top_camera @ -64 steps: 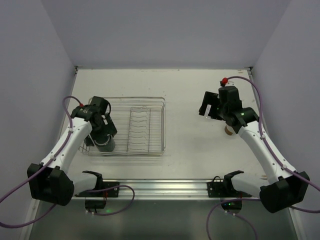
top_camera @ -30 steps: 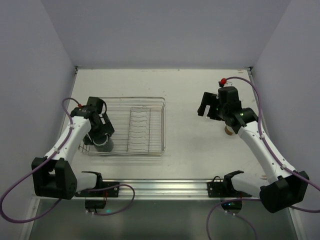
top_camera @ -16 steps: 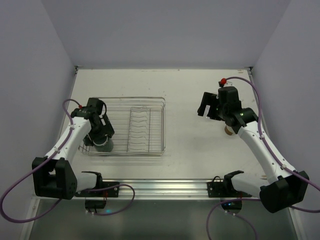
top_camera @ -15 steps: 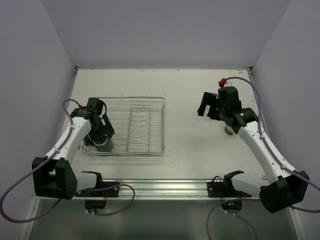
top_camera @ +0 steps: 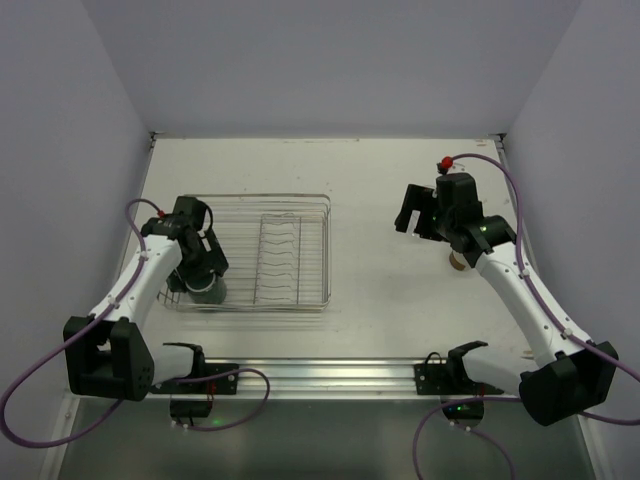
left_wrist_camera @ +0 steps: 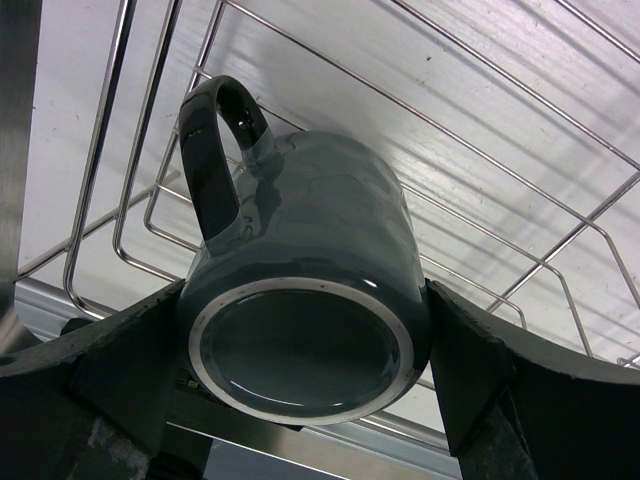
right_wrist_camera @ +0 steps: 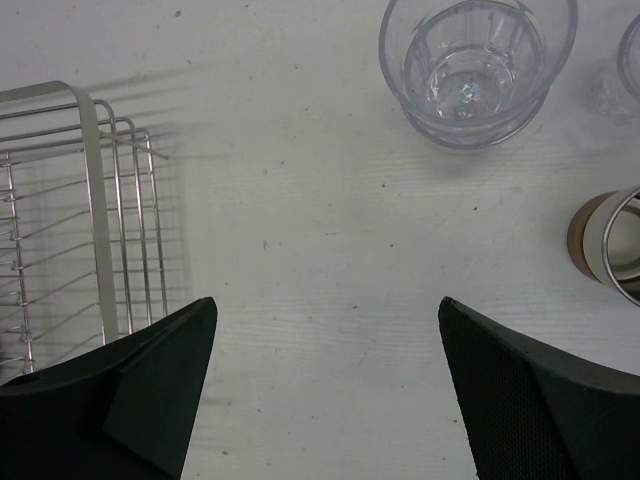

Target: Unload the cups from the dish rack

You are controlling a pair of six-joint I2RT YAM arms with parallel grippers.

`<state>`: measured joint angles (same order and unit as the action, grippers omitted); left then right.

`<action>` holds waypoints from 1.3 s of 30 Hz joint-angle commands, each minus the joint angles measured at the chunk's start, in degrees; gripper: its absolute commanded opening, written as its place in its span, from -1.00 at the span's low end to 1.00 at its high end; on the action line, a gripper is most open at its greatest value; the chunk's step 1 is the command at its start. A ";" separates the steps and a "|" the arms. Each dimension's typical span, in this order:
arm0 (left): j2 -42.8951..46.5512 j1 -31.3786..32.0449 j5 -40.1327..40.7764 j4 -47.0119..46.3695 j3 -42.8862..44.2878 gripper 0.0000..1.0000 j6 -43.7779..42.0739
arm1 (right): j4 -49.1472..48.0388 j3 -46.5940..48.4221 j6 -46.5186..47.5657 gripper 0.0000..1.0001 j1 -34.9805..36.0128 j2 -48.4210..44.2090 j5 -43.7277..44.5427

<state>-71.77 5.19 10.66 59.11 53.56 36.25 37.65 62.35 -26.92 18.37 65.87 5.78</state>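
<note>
My left gripper [top_camera: 203, 268] is shut on the dark grey-green mug [top_camera: 208, 291] at the near left corner of the silver wire dish rack [top_camera: 293, 199]. In the left wrist view the mug [left_wrist_camera: 310, 250] lies between both fingers [left_wrist_camera: 125, 375], round end toward the camera, handle up and left, over the rack's wires [left_wrist_camera: 520, 150]. My right gripper [top_camera: 412, 222] is open and empty above the table, right of the rack. Its wrist view shows one clear tumbler [right_wrist_camera: 477, 68], the edge of another [right_wrist_camera: 630, 60] and the cream cup with a brownish band [right_wrist_camera: 603, 240], all upright on the table.
The rack's plate-slot wires [top_camera: 280, 255] run down its middle. The rack's right end shows in the right wrist view [right_wrist_camera: 90, 230]. The cream cup [top_camera: 457, 262] sits partly under the right arm. Walls close in the table on the left, back and right.
My left arm has come down a little and closed its gripper on the mug. In the last half second nothing moves. The right arm has barely shifted.
</note>
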 commanded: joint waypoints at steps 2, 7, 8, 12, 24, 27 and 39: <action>1.45 -0.71 -1.34 -1.10 1.11 -1.00 -1.36 | -1.53 0.14 0.99 0.88 0.26 0.05 -0.68; 2.68 -0.62 -1.16 -0.14 3.91 -1.00 -1.97 | -1.44 0.32 0.99 0.88 0.26 0.58 -0.60; 2.77 -0.62 -0.99 0.21 4.70 -1.00 -1.97 | -1.44 0.32 0.99 0.88 0.26 0.58 -0.68; 3.12 -0.71 -0.55 1.44 7.87 -1.00 -2.50 | -1.26 0.67 0.99 0.88 0.26 1.11 -0.60; 3.65 -0.62 -2.30 1.53 12.62 -1.00 -3.03 | -1.17 1.11 1.16 0.88 0.44 1.90 -1.56; 4.35 -0.62 -4.50 -0.22 13.32 -1.00 -3.03 | -0.91 1.64 1.34 0.88 0.79 2.16 -1.83; 6.81 -0.62 -11.09 -6.46 15.87 -1.00 -3.55 | 0.58 5.67 1.52 0.88 1.84 2.68 -5.52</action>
<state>-67.75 5.10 3.55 58.08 65.91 34.63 38.24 64.62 -26.39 19.64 68.14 2.09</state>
